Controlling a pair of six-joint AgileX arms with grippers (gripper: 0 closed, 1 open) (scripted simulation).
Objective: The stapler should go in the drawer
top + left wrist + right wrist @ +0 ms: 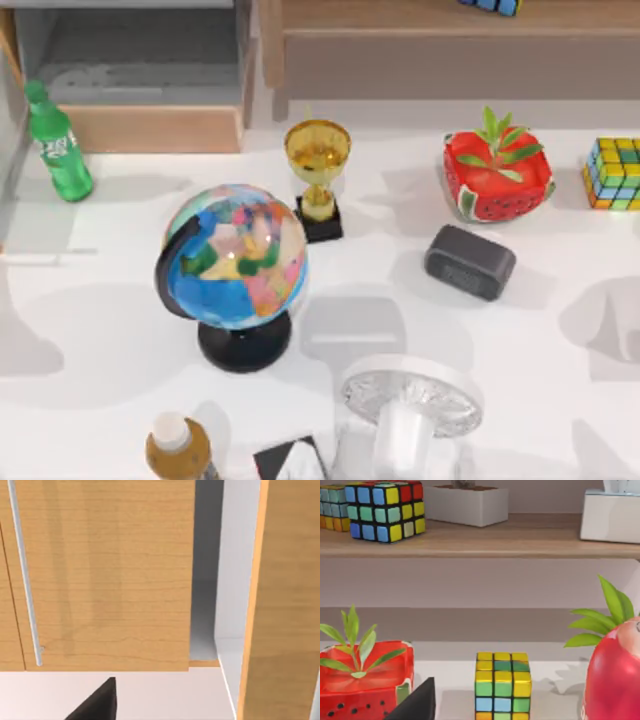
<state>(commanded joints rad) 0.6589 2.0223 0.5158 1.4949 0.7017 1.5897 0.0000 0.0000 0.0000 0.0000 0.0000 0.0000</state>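
Observation:
The stapler is out of view. The drawer (150, 128) stands pulled out at the table's back left, with a light tan front and sides and a grey inside. In the left wrist view, tan wooden panels (105, 575) with a thin silver handle (22, 575) are close ahead, and a dark part of my left gripper (97, 705) lies at the picture's edge. A dark part of my right gripper (417, 705) hangs near a watermelon-patterned planter (365, 680) and a colour cube (502, 687) at the table's right.
A green bottle (58, 145) stands left of the drawer. A globe (235, 265), gold trophy (318, 175) and dark grey block (470, 262) fill the middle. A brown wooden shelf unit (450, 50) runs along the back right. A white round object (410, 400) and a brown bottle (178, 450) sit in front.

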